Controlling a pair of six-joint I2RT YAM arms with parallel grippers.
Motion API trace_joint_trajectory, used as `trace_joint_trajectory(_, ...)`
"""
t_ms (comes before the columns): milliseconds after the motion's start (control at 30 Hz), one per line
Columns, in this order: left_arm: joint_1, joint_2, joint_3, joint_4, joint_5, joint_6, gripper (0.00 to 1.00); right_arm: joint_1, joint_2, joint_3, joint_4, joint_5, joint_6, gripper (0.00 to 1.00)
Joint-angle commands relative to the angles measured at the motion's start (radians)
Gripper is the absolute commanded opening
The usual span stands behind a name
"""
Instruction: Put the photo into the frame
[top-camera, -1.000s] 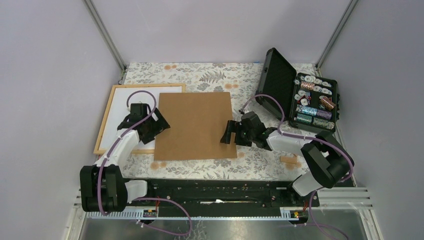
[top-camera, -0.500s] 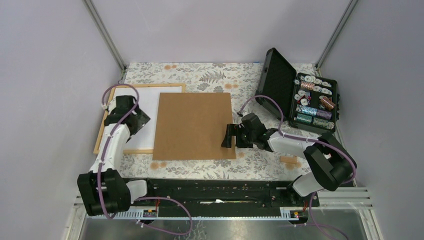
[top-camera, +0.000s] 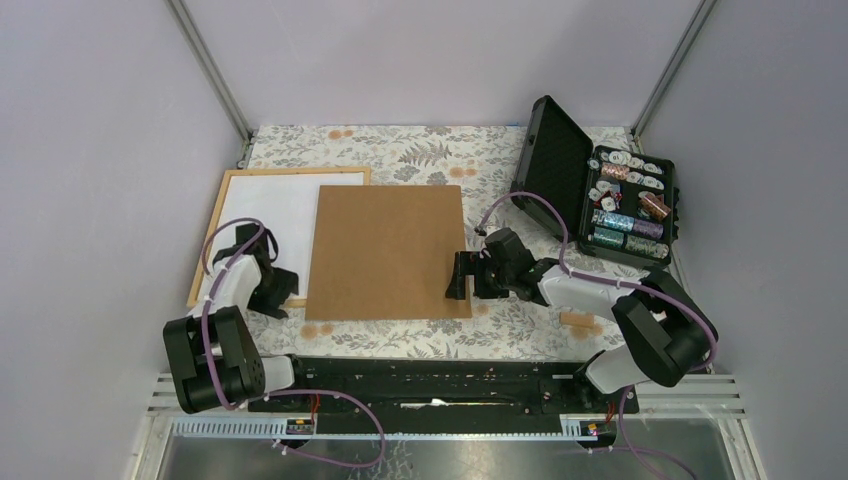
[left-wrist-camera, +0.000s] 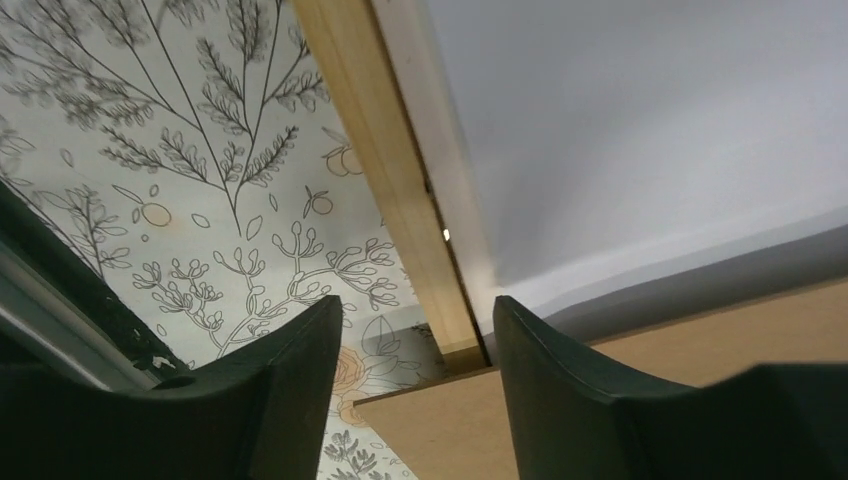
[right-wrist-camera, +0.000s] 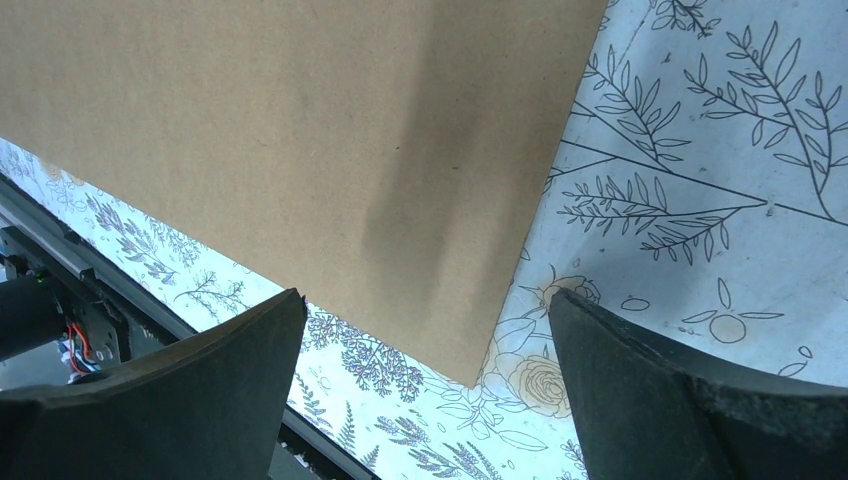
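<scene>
From above, the frame lies far left, the board overlapping its right side; left wrist: left gripper jaws apart above the frame's rail; right wrist: right gripper jaws spread wide over the board's corner.

Inspection found one frame, one brown board, one open black case — and one small wooden block.
</scene>
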Motion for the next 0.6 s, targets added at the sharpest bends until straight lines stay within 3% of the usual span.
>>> trace_joint_trajectory(0, 0.006, 0.015, -0.044, 0.076, 0.076, -0.065, 0.56, 0.01, -0.033, -0.011, -0.011, -0.003, -0.018, 1.0)
trace_joint_trajectory(200, 0.006, 0.013, -0.078, 0.108, 0.081, -0.093, 0.44, 0.011, -0.03, -0.011, -0.01, -0.005, -0.019, 1.0)
trace_joint_trajectory(500, 0.004, 0.034, -0.113, 0.134, 0.137, -0.073, 0.0, -0.005, -0.061, -0.02, -0.011, 0.053, 0.004, 1.0)
trace_joint_trajectory(567, -0.016, 0.024, -0.123, 0.133, 0.16, -0.063, 0.0, -0.042, -0.081, -0.031, -0.007, 0.044, 0.027, 1.0)
